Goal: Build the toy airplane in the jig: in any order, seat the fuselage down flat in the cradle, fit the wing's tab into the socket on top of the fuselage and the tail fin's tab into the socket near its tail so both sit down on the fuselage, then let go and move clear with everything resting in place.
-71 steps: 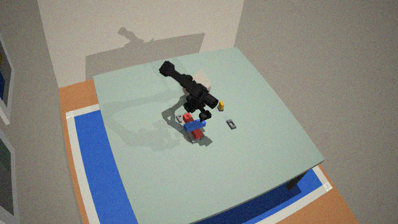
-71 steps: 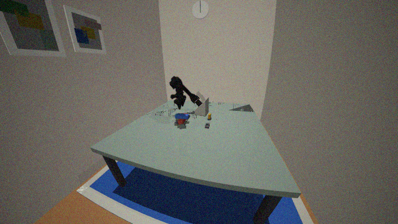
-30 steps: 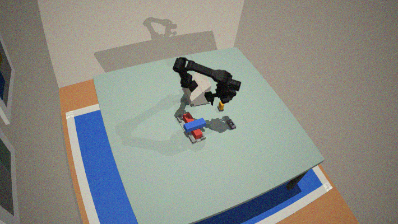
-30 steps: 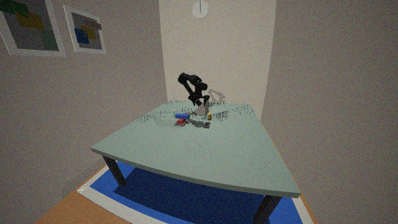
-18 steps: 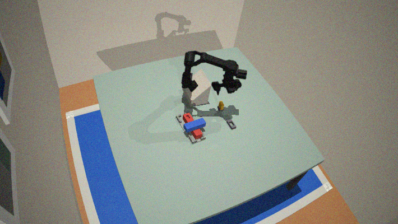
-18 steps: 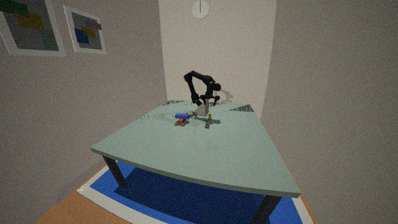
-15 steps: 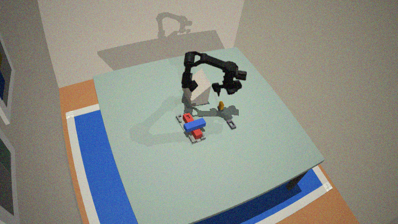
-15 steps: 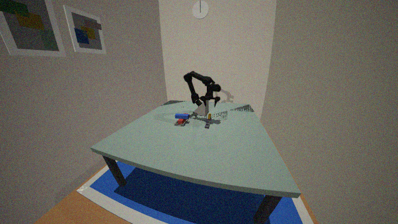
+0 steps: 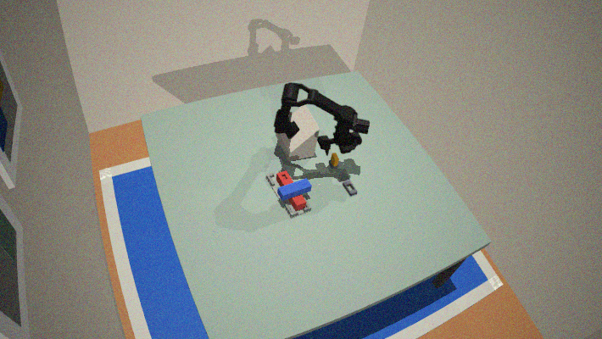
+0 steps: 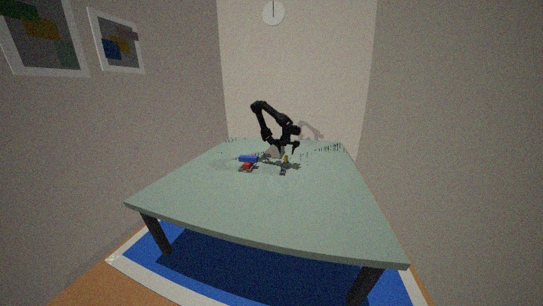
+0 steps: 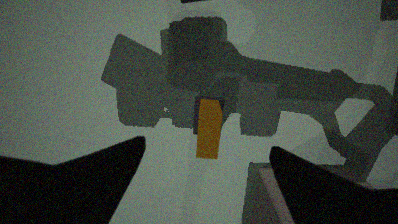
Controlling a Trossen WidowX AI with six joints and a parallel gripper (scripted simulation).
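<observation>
Tool (image 11: pixel 206 165) fingertips inside frame edge

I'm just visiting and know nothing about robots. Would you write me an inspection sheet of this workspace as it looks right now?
Surface: pale green table, carrying the arm and the toy parts.
Job's things: red fuselage lies in the grey jig; blue wing sits across it; orange tail fin stands apart on the table, not fitted.
Clutter: small grey block near the fin.
Grippers: gripper open, empty, above the tail fin.
Cables: nothing seen.
Surroundings: blue rug with white border, orange floor, framed pictures, wall clock.
</observation>
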